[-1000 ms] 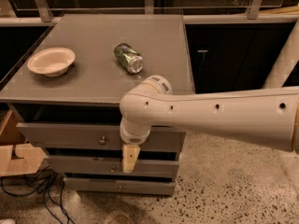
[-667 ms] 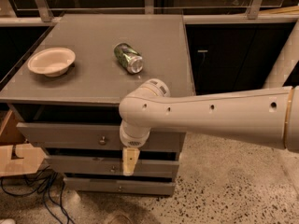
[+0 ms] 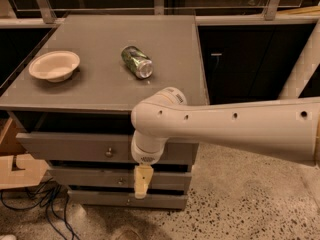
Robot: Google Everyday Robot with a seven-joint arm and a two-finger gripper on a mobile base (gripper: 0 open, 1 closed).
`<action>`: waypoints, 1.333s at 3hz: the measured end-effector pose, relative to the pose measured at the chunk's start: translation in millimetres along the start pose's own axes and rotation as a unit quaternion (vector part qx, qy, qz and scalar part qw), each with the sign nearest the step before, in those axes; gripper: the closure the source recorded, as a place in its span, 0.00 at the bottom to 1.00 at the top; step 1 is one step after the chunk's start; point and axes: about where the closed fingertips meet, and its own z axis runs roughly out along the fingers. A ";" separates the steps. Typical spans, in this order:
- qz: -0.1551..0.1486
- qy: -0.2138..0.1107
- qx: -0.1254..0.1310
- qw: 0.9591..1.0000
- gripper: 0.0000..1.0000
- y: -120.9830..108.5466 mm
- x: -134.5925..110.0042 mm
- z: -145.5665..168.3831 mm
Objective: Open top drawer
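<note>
The top drawer (image 3: 65, 148) is the tallest grey front under the cabinet top, with a small round metal knob (image 3: 109, 153) at its centre. Its front stands a little out from the cabinet, with a dark gap above it. My white arm (image 3: 235, 126) reaches in from the right across the drawer's right half. My gripper (image 3: 142, 181) hangs from the wrist and points down. It is to the right of the knob and lower, in front of the middle drawer (image 3: 90, 178), and is not touching the knob. The bottom drawer (image 3: 100, 198) sits below.
A cream bowl (image 3: 54, 66) and a green can (image 3: 137, 61) lying on its side rest on the cabinet top (image 3: 165, 44). A cardboard box (image 3: 17, 169) and dark cables (image 3: 40, 204) are on the floor at the left. Dark cabinets (image 3: 240, 59) stand at the right.
My wrist and gripper have dropped slightly, from the top drawer front toward the middle drawer. The top drawer has come out slightly; the other drawers, bowl and can have not moved.
</note>
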 end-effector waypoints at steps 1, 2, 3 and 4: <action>0.000 0.000 -0.003 1.000 0.00 1.3 0.4 -0.8; 0.039 -0.028 0.012 0.999 0.00 27.3 18.3 -61.8; 0.040 -0.025 0.019 0.999 0.00 22.7 16.3 -58.7; 0.036 -0.020 0.027 0.999 0.00 7.4 10.4 -52.0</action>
